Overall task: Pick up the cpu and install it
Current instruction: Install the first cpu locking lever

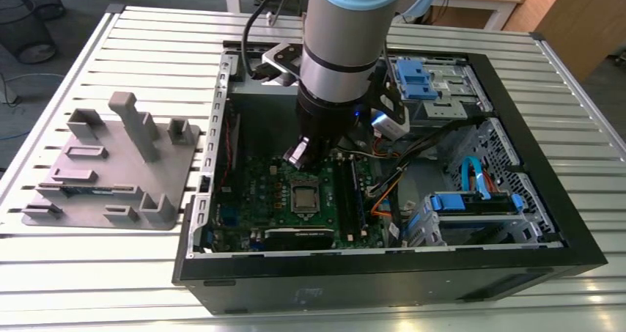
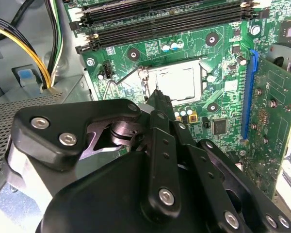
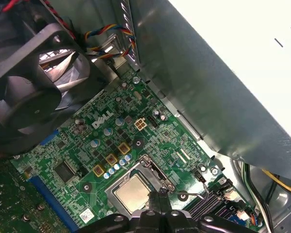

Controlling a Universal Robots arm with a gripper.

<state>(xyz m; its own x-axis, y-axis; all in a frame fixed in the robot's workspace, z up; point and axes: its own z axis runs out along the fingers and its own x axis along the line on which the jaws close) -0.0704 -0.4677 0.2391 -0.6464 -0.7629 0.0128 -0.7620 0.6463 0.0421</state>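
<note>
The cpu [image 1: 305, 197] lies flat in the socket on the green motherboard [image 1: 256, 179], silver top up. It also shows in the second wrist view as the cpu [image 2: 177, 82] and in the first wrist view as the cpu [image 3: 131, 191]. My gripper [image 1: 299, 156] hangs inside the open computer case, just above the board and beside the socket. Its black fingers meet at one tip in both wrist views, gripper [image 2: 157, 97] and gripper [image 3: 160, 194], shut with nothing between them. The tip is near the cpu's edge; whether it touches the cpu I cannot tell.
The socket's wire lever [image 2: 117, 81] sticks out beside the socket. Memory slots [image 2: 165, 19] run along one side and a card with a blue slot [image 2: 252, 92] along another. A case fan [image 3: 26, 92] stands close by. A grey moulded tray [image 1: 108, 171] sits on the slatted table at the exterior view's left.
</note>
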